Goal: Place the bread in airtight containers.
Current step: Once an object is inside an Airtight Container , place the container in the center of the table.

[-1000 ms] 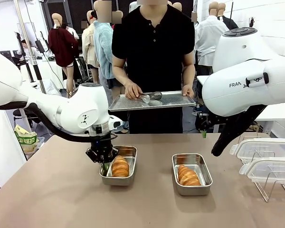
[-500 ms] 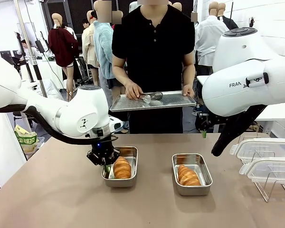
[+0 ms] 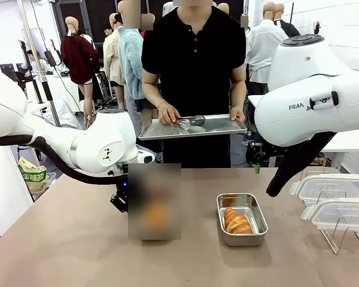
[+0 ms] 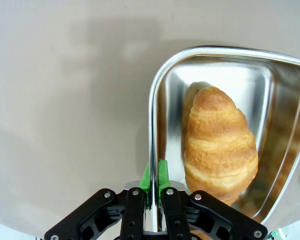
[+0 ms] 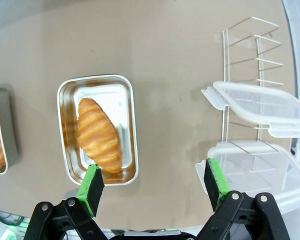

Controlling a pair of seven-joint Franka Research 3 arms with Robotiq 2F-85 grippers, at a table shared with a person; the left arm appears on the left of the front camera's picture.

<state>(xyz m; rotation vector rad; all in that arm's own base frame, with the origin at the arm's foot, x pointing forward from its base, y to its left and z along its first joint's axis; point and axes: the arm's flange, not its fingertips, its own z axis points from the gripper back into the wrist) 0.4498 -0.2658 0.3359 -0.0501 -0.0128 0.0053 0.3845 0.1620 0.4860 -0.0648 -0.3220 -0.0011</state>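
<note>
Landmark is the right tin [image 3: 258, 210], sitting on the table [image 3: 78, 251]. Well left of it, the left gripper [image 4: 154, 176] is clamping shut on one wall of the left tin [image 4: 225, 70], one green pad inside and one outside, with the rim running between them. The left roll [image 4: 220, 142] is lying inside that tin, near the inner pad; can't tell if it's touching. Behind the right tin, at the far side, a person is holding a steel tray [image 3: 221, 127] with tongs [image 3: 191, 121] lying on it. The right tin itself is carrying the right roll [image 3: 237, 221], lying along its length. So both rolls are sitting in tins and neither tin is wearing a lid; I'm reading lidding as the remaining work. Right of the right tin, two clear lids [image 5: 250, 102] are resting on a wire rack [image 5: 247, 50]. The right gripper [image 5: 154, 184] is hovering above the gap between the right tin and the lids, jaws spread wide, holding nothing. Handling guess: the rolls are looking light, soft and flaky, so no squeezing. The tins are looking stiff, thin and likely to slide on the table, so pinching a wall is working. The lids are probably light, flexy and slick; I'm suggesting taking one at its white rim edge and pressing down evenly.
</note>
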